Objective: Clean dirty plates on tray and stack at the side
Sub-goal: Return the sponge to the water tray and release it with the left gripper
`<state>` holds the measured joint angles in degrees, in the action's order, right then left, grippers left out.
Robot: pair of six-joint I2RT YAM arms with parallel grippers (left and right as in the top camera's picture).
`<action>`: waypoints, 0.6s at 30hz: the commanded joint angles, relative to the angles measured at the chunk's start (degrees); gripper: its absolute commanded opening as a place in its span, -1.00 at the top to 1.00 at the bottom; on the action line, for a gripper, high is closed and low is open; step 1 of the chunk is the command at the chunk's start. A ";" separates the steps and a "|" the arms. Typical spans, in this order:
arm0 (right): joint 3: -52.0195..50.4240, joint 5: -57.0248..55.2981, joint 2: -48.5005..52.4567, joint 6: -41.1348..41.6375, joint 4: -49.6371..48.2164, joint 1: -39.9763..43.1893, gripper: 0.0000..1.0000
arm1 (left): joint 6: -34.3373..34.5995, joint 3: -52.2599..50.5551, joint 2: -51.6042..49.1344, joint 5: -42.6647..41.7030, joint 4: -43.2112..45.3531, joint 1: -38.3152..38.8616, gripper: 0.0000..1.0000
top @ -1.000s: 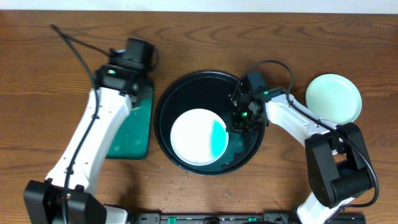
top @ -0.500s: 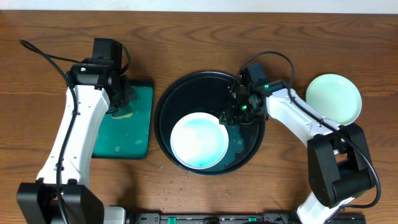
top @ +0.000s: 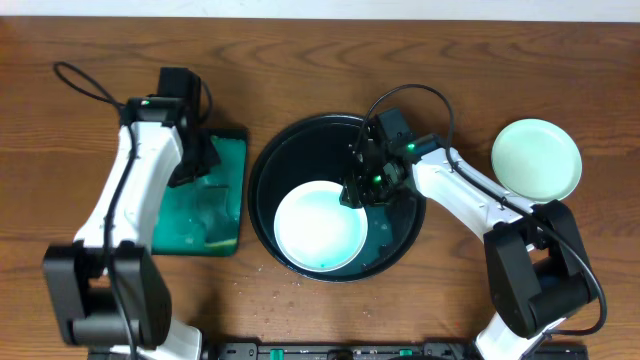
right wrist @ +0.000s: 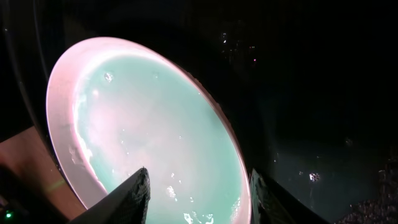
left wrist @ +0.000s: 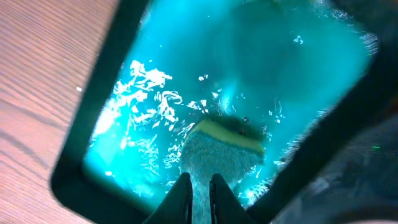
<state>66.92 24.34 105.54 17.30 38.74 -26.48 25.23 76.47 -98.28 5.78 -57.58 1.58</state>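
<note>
One pale teal-white plate point(top: 318, 225) lies in the round black tray point(top: 262, 160), with wet streaks on its face point(right wrist: 149, 124). My right gripper point(top: 358, 190) is open at this plate's right rim. One fingertip is over the plate and the other is outside the rim point(right wrist: 199, 174), above the tray's dark floor point(right wrist: 311, 93). A second plate point(top: 536, 158) sits on the table at the far right, outside the tray. My left gripper point(top: 200, 165) is low over the green rectangular tray. Its jaws point(left wrist: 199, 178) are almost shut, empty, above a yellow-green sponge point(left wrist: 224, 146).
The green rectangular tray point(top: 215, 220) with its black rim holds shallow foamy water point(left wrist: 186, 62) and lies just left of the black tray. Cables arc above both arms. The wooden table point(top: 90, 40) stretches behind.
The bright teal smear on the plate in the tray no longer shows. My right gripper has opened and moved left onto the plate's rim. My left gripper has shifted over the green tray.
</note>
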 commanded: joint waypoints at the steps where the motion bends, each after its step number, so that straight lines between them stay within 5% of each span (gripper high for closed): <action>1: 0.50 -0.48 0.66 -1.05 0.11 -0.57 0.00 | -1.05 -0.68 -2.38 -0.52 0.68 -0.28 0.56; 3: 0.50 -0.52 0.66 -1.05 0.26 -0.57 -0.01 | -1.97 -0.57 -1.95 -1.14 1.22 -0.28 0.25; 8: 0.48 -0.57 0.66 -1.09 0.00 -0.57 -0.07 | -2.75 -0.35 2.43 -5.55 1.38 -0.26 -0.06; 12: 0.28 -3.08 1.18 -1.07 0.31 -0.74 -0.05 | -2.73 -0.35 8.22 -11.06 0.76 -0.15 -0.55; 18: -0.28 -3.08 3.65 -1.05 -0.28 -1.92 0.15 | -2.67 -0.35 15.10 -17.03 -2.56 -0.17 -0.59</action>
<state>66.92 21.96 107.09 16.95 38.65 -27.24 22.83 75.99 -85.97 -6.20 -58.87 1.61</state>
